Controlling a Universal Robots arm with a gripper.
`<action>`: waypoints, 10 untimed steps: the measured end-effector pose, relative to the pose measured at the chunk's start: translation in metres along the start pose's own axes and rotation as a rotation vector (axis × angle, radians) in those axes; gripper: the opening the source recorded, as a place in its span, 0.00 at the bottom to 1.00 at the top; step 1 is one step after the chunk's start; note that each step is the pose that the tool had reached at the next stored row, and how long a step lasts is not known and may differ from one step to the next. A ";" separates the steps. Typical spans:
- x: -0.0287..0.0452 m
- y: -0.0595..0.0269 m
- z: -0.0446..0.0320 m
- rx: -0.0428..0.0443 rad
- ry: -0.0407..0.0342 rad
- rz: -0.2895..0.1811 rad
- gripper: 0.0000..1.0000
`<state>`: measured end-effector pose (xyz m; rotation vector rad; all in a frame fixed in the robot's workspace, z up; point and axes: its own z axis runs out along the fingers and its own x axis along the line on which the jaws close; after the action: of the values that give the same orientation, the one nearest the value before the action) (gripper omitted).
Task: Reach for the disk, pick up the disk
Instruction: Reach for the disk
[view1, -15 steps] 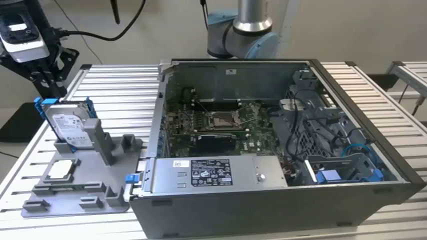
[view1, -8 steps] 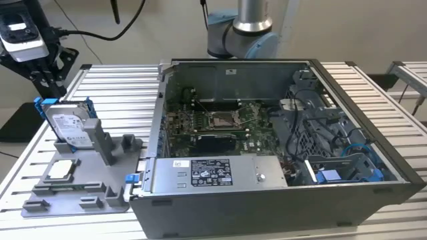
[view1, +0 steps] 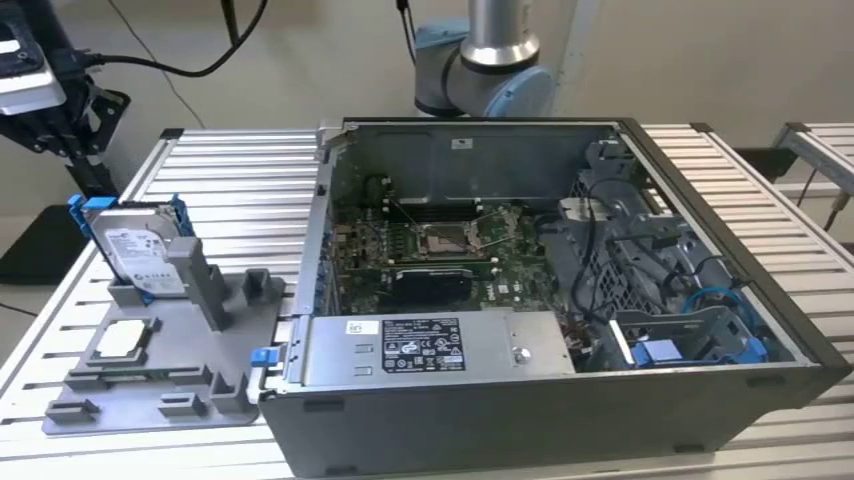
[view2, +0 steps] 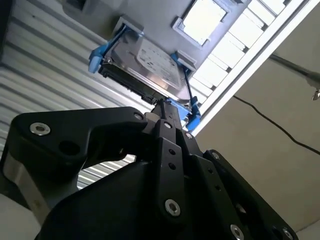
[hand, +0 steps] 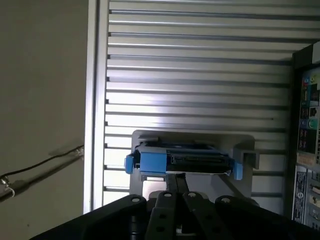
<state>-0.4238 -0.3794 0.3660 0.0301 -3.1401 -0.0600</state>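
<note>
Table slats (view1: 227, 170) are seen under the upright disk (view1: 138, 250), with a computer case (view1: 534, 420) beside it in the exterior view. Jaws of the gripper (hand: 176, 175) are seen closed at the disk's edge.

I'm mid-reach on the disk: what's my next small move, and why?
Probably a short, slow move away from the disk. In both wrist views the pincer lines up with the disk's near edge and sits close to it; in the exterior view the disk stands upright in its grey holder. Whether they touch I cannot tell.
</note>
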 end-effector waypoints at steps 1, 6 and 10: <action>0.0022 0.0021 0.0006 0.0001 0.0002 0.000 0.00; 0.0152 0.0124 0.0050 0.0000 0.0000 0.000 0.00; 0.0162 0.0125 0.0052 0.0000 0.0001 0.000 0.00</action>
<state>-0.4402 -0.3671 0.3613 0.0302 -3.1400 -0.0600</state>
